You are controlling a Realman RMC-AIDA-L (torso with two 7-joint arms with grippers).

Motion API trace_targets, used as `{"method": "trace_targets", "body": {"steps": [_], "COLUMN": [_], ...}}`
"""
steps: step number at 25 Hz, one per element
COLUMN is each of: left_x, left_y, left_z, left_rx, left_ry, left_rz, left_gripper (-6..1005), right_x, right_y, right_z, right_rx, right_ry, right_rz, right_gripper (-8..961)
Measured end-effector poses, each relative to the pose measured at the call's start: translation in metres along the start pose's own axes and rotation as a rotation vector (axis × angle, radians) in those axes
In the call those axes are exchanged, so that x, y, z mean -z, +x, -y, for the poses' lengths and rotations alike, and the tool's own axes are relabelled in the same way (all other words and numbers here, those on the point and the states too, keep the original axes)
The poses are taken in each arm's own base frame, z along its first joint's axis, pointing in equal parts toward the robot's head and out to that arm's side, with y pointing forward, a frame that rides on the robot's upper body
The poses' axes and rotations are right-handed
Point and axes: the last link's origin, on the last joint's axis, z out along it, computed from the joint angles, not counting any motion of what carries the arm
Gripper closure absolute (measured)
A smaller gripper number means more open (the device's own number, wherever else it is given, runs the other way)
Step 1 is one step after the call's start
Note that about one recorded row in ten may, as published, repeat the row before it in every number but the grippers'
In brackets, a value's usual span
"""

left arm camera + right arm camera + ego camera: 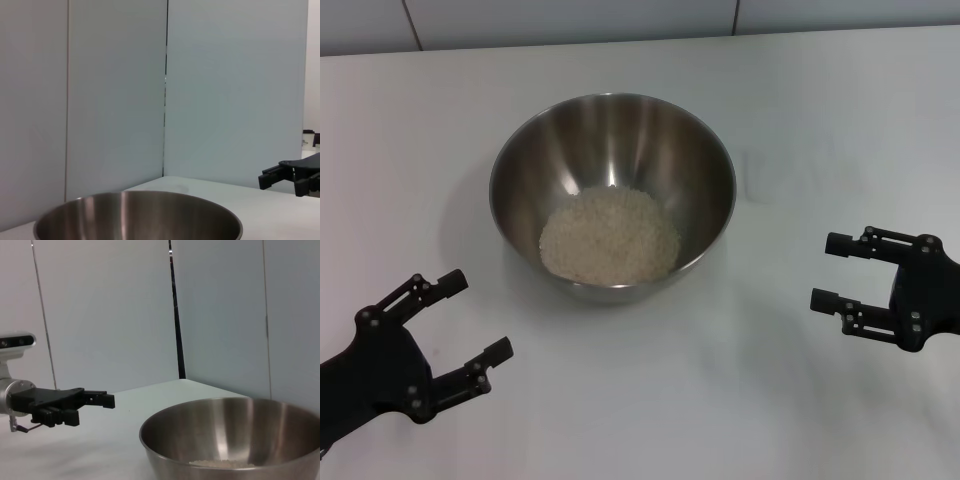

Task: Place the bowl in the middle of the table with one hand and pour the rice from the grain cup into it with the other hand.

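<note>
Rice (610,236) sits in bowl (612,190), mid-table; both grippers, left (468,322) and right (833,272), released, empty; you likely just park the arms

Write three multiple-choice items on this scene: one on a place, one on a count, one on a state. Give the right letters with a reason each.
1. Where is the rice?
A. Heaped inside the bowl
B. Scattered over the table
C. Held in the left claw

2. How many bowls stand on the table?
A. One
B. Two
C. Three

3. What state are the two claws in?
A. Both open and empty
B. Both shut on the bowl's rim
C. One shut on a spoon

Answers:
1. A: the head view shows a pale heap of grains on the bottom of the bowl, and none on the tabletop.
2. A: a single steel bowl stands there, and no grain cup shows in any view.
3. A: the left claw and the right claw sit spread apart on either side of the bowl, clear of it and holding nothing.
</note>
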Motion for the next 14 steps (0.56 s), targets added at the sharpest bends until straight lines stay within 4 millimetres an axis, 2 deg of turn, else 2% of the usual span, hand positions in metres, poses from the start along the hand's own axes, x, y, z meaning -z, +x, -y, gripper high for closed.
{"method": "trace_targets", "body": {"steps": [14], "left_x": [-0.0018], "left_y": [0.0], "left_z": [0.0002], "left_rx": [-0.002], "left_ry": [-0.007], "left_rz": [0.002], "left_gripper": [129], "right_x": [-0.0006], "right_y": [0.0], "right_z": [-0.0002], "right_rx": [-0.001], "right_ry": [-0.001], "right_rz": [0.001], "right_gripper": [273]}}
